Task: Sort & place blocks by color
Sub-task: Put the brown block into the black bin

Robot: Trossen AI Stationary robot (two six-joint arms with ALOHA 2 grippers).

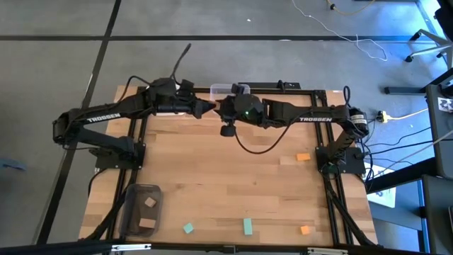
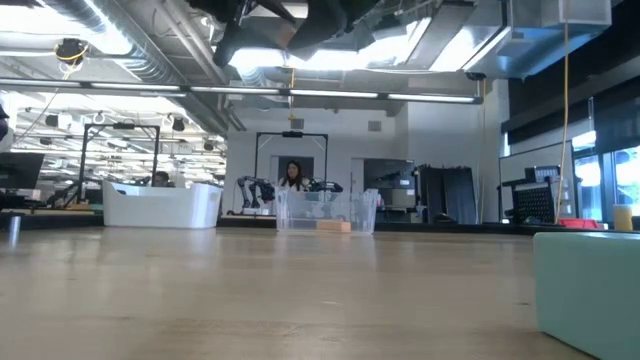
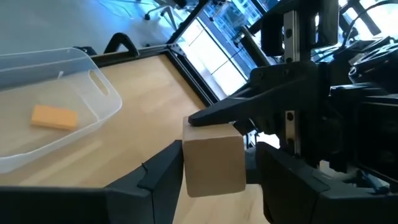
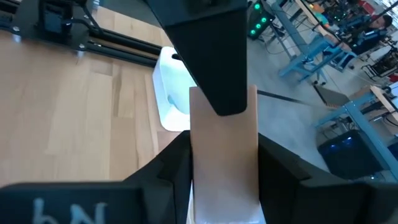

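A tan wooden block (image 3: 214,158) hangs high over the far middle of the table, where both arms meet. My right gripper (image 4: 224,174) comes from the table's right and is shut on the block (image 4: 224,137). My left gripper (image 3: 219,180) comes from the left and stands open, one finger on either side of the block's other end. In the high view the two grippers (image 1: 207,108) (image 1: 221,110) stand tip to tip and hide the block. On the table lie two teal blocks (image 1: 187,228) (image 1: 248,226) and two orange blocks (image 1: 303,157) (image 1: 305,229). My right gripper pinches two opposite long sides of the tan block (image 4: 198,174) between its two fingers. It comes nearly level from the table's right, and the fingers lie along the block. The block is lifted clear of the table. My left gripper has one finger (image 4: 211,56) lying over a free face of the block; I cannot tell whether it touches.
A dark grey bin (image 1: 141,209) at the near left holds two tan blocks. A clear bin (image 3: 62,106) at the far edge holds an orange block (image 3: 55,117). A white bin (image 4: 171,93) stands at the far left. The table's middle is bare wood.
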